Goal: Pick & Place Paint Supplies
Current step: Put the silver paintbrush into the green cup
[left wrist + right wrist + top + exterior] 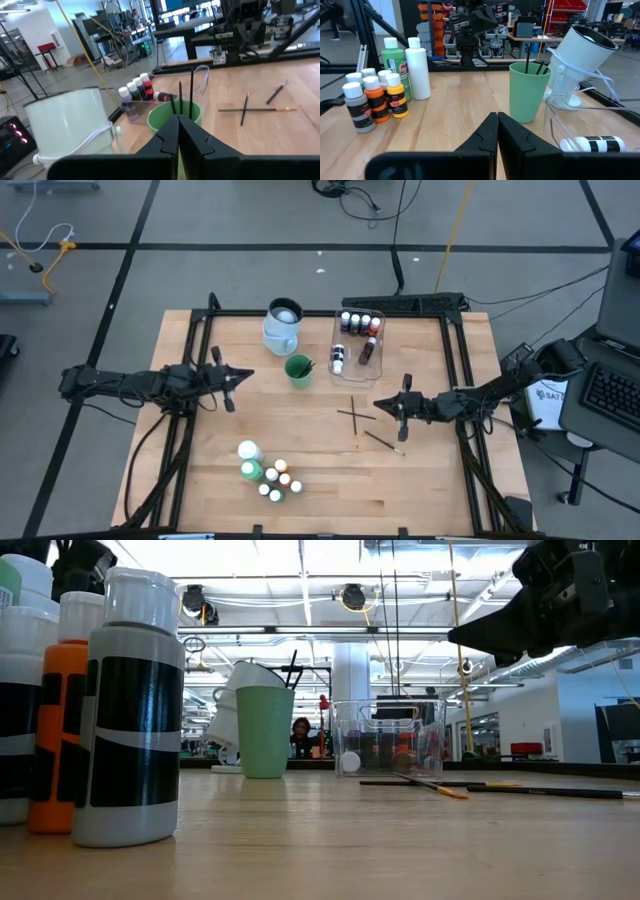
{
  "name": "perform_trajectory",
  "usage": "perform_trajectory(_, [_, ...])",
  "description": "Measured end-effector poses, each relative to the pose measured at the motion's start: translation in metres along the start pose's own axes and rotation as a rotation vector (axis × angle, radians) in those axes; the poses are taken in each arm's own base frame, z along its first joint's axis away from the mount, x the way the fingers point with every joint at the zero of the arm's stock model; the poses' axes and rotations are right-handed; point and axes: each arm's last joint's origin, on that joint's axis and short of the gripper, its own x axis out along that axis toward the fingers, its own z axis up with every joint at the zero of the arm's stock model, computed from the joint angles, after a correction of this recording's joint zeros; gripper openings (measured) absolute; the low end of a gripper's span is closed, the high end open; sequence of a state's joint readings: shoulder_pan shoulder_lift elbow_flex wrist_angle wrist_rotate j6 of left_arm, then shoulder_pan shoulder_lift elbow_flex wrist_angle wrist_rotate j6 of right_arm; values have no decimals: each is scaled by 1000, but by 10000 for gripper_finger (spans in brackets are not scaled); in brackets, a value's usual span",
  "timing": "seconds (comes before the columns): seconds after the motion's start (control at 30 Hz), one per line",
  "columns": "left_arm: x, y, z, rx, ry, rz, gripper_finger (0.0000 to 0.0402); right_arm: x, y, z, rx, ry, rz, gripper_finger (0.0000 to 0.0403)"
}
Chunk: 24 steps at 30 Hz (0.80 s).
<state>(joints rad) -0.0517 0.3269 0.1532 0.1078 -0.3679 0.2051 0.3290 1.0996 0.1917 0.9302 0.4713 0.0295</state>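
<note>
Several tiny paint bottles (pixel 275 478) and two larger bottles, one white (pixel 249 450) and one green (pixel 251 470), stand near the table's front left. More small bottles (pixel 360 323) stand in a clear tub (pixel 345 352). A green cup (pixel 298 369) holds three dark brushes (pixel 191 92). Two crossed brushes (pixel 355 415) and a third (pixel 383 443) lie flat on the wood. My left gripper (pixel 248 373) hovers shut, left of the cup, and holds nothing. My right gripper (pixel 378 404) hovers shut beside the crossed brushes and holds nothing.
A pale-blue jug (pixel 283 326) stands at the far side, just behind the green cup and left of the tub. Bare wood lies in the table's middle and at its near right. Black frame rails run along the left and right edges.
</note>
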Motion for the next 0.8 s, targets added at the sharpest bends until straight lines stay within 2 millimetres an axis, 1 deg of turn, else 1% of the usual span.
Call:
perform_trajectory(0.37, [0,0,2,-14,-18,2,8,0,0,0,-11,0,-1,4])
perform_trajectory(0.43, [0,0,2,-16,-20,2,8,0,0,0,14,2,-1,4])
perform_trajectory(0.6, [0,0,2,13,-23,2,8,2,1,-2,23,18,-5,4])
perform_trajectory(0.7, [0,0,2,16,-24,2,8,9,4,9,-4,-11,-35,4])
perform_trajectory(0.8, [0,0,2,13,-25,2,8,20,11,28,-47,13,-65,4])
